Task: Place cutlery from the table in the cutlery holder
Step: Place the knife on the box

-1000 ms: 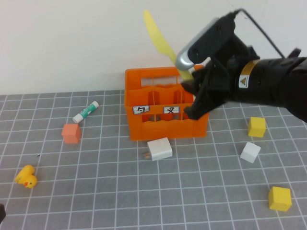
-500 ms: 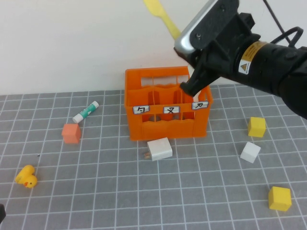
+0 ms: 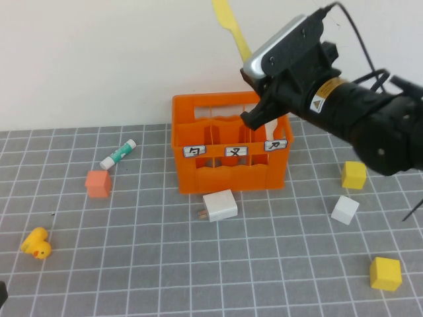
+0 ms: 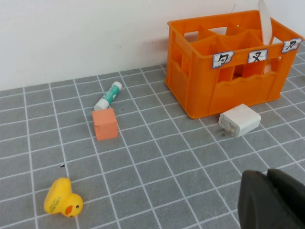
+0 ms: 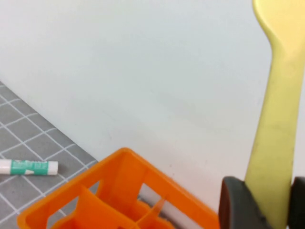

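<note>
The orange cutlery holder stands at the back of the table. My right gripper hovers above the holder's right end, shut on the yellow knife, which points up and to the left; it shows between the fingers in the right wrist view. The white knife stands upright in the holder's right compartment. In the left wrist view my left gripper is shut and empty, high over the table in front of the holder.
A white charger lies just in front of the holder. A white-and-green tube and an orange cube lie to the left, a yellow duck at front left. Two yellow cubes and a white cube lie at right.
My right gripper carried the yellow knife a short way, nearly level; the knife now shows higher, its tip at the view's top edge.
</note>
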### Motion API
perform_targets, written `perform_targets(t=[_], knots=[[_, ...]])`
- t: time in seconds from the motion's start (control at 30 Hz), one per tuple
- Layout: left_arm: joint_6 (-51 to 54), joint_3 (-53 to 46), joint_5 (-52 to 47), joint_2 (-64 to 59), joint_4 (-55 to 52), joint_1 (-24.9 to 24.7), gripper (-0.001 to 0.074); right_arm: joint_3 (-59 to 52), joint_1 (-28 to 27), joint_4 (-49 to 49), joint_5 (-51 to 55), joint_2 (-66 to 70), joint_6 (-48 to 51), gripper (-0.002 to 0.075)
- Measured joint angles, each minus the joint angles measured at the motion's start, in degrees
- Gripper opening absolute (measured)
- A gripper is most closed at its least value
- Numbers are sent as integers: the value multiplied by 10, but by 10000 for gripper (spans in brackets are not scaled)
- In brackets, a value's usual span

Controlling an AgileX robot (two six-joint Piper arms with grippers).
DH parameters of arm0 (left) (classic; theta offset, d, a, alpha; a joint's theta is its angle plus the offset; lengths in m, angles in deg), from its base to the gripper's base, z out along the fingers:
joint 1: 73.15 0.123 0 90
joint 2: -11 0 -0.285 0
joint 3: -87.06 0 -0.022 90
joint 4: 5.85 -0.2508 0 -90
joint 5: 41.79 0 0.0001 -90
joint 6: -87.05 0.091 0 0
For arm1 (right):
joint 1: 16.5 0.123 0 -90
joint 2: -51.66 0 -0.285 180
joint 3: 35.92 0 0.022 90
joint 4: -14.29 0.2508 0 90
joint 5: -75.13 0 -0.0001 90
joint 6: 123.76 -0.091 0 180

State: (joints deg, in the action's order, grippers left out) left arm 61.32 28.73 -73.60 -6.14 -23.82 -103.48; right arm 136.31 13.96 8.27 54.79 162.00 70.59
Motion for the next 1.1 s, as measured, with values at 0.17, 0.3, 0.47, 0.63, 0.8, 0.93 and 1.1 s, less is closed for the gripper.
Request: perform_targets(t=[0.17, 0.3, 0.47, 0.63, 0.8, 0.93, 1.1], knots=[[0, 0, 0, 0, 0, 0, 0, 0, 0, 70, -20, 29, 0, 200], [0, 0, 0, 0, 0, 0, 0, 1, -1, 122, -22, 54, 1, 200], [0, 0, 0, 0, 0, 0, 0, 1, -1, 144, -24, 86, 1, 200], [0, 0, 0, 0, 0, 0, 0, 1, -1, 151, -30, 109, 1, 200], [-1, 0, 0, 0, 0, 0, 0, 1, -1, 152, -36, 120, 3, 200], [-1, 0, 0, 0, 0, 0, 0, 2, -1, 153, -37, 134, 4, 200], [-1, 0, 0, 0, 0, 0, 0, 3, -1, 156, -39, 141, 4, 200]])
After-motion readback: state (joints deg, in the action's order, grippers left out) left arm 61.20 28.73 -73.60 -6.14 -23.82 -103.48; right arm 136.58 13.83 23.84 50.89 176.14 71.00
